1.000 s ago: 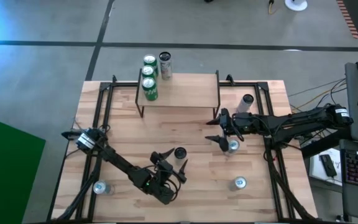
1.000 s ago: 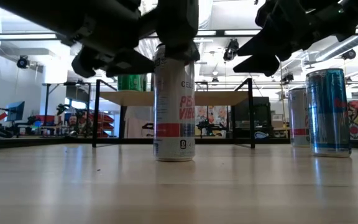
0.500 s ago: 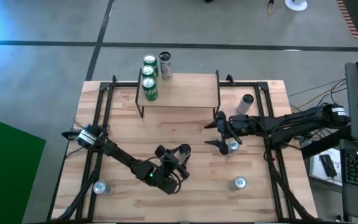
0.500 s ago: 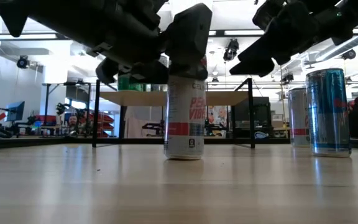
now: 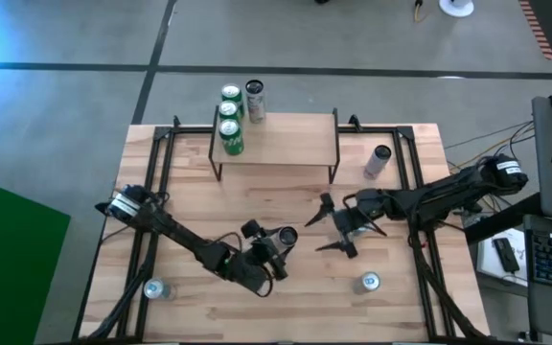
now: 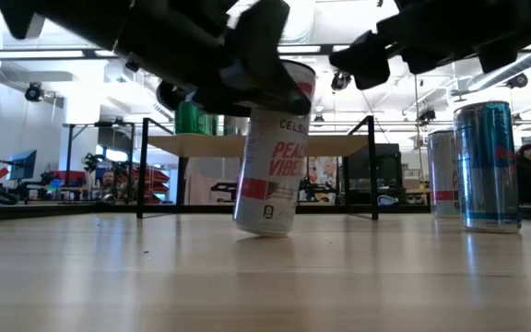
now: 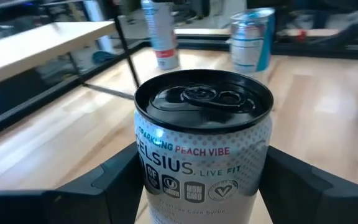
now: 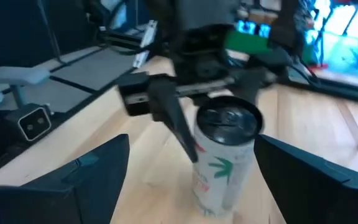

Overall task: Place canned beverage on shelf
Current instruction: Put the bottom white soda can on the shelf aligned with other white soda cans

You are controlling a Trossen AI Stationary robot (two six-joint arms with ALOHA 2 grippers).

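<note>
White Celsius Peach Vibe can (image 7: 202, 143) clamped between left gripper (image 5: 278, 245) fingers, axis tilted off vertical. Wooden-top wire-leg shelf (image 5: 286, 140) beyond fingers. We note right gripper (image 5: 334, 225) fingers apart, empty.

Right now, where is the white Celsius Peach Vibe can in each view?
High view: Celsius can centre-front, in the left gripper.
Low view: centre, tilted.
Left wrist view: centre, between the fingers.
Right wrist view: centre.
Shared landmark: the shelf, behind the can.

White can with green leaf mark (image 8: 224, 158) on wooden worktop (image 8: 328, 134), ahead between spread fingers (image 8: 61, 183), dark arm (image 8: 197, 56) beyond it
</note>
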